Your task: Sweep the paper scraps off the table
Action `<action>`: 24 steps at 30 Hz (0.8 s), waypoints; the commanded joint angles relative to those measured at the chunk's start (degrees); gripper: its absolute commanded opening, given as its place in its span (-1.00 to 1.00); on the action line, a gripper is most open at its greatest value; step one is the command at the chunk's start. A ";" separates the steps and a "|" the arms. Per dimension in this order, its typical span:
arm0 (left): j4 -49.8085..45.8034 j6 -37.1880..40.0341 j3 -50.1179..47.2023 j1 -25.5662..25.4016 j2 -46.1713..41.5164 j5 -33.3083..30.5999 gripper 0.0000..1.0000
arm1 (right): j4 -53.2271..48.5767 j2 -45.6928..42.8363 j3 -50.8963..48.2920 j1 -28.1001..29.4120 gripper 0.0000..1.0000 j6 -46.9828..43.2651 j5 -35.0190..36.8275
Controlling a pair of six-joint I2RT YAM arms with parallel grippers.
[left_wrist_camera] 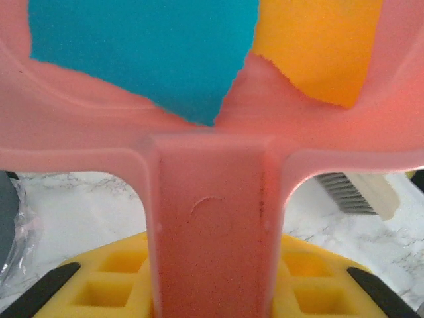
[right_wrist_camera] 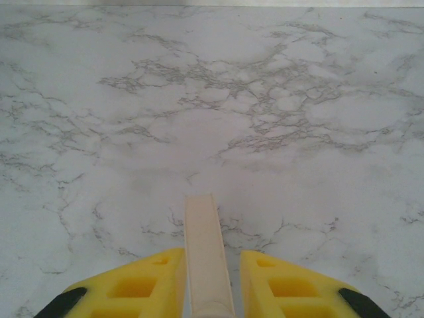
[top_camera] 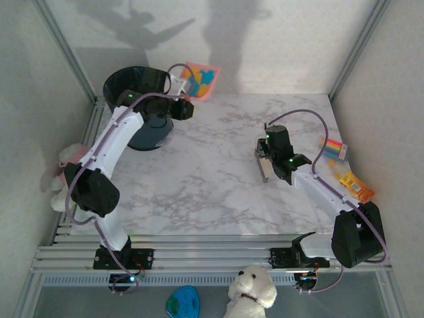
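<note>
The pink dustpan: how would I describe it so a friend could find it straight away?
Start at the white marble table and go to its far left corner, where a black bin stands. Just right of the bin, the left hand holds the dustpan. It is a flat pink scoop carrying teal and orange paper scraps, unlike the round dark bin.

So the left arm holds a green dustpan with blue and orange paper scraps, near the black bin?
The dustpan is pink, not green; the left wrist view shows it. The rest holds: blue and orange paper scraps in it, black bin nearby.
</note>
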 commanded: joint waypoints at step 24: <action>33.46 -30.87 -15.17 18.56 -9.28 29.87 -1.00 | -0.66 0.21 1.45 -0.42 -1.00 1.01 -0.54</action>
